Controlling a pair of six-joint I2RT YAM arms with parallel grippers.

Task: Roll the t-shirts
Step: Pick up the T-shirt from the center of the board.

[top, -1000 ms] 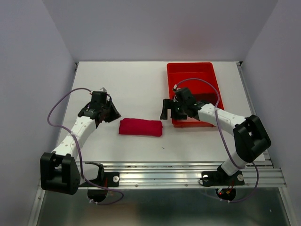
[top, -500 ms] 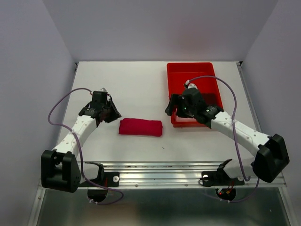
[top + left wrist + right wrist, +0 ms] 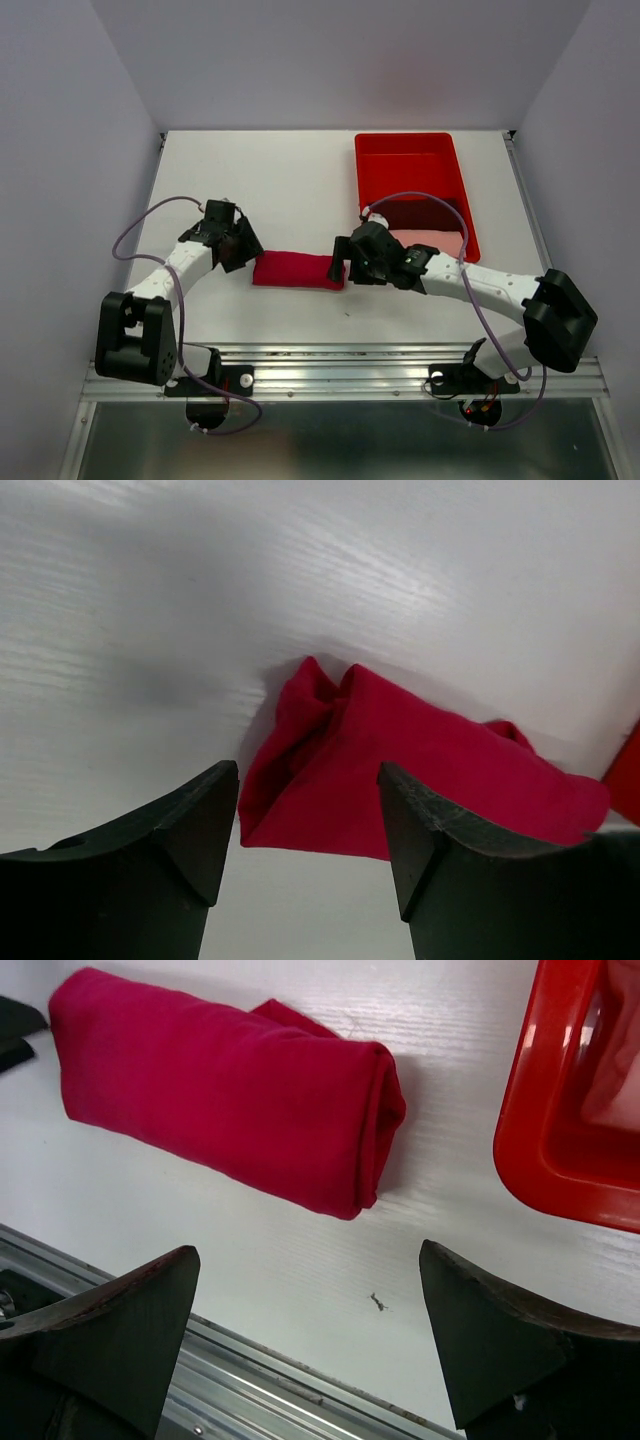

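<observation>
Crimson t-shirt (image 3: 298, 270): rolled, unmoved. Right gripper (image 3: 338, 268): shifted from red tray (image 3: 405, 150) to roll's right end, jaws spread wide, holding nothing. Left gripper (image 3: 245, 250): nearer left end, jaws parted further, holding nothing.

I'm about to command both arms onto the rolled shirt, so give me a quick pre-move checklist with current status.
1. Crimson t-shirt rolled, lying on the table: ok.
2. Left gripper open, empty, at the roll's left end: ok.
3. Right gripper open, empty, at the roll's right end: ok.
4. Roll ends tidy: not ok, the left end shows loose folds.
5. Roll apart from the red tray: ok.
6. Either gripper touching the cloth: cannot tell.
</observation>
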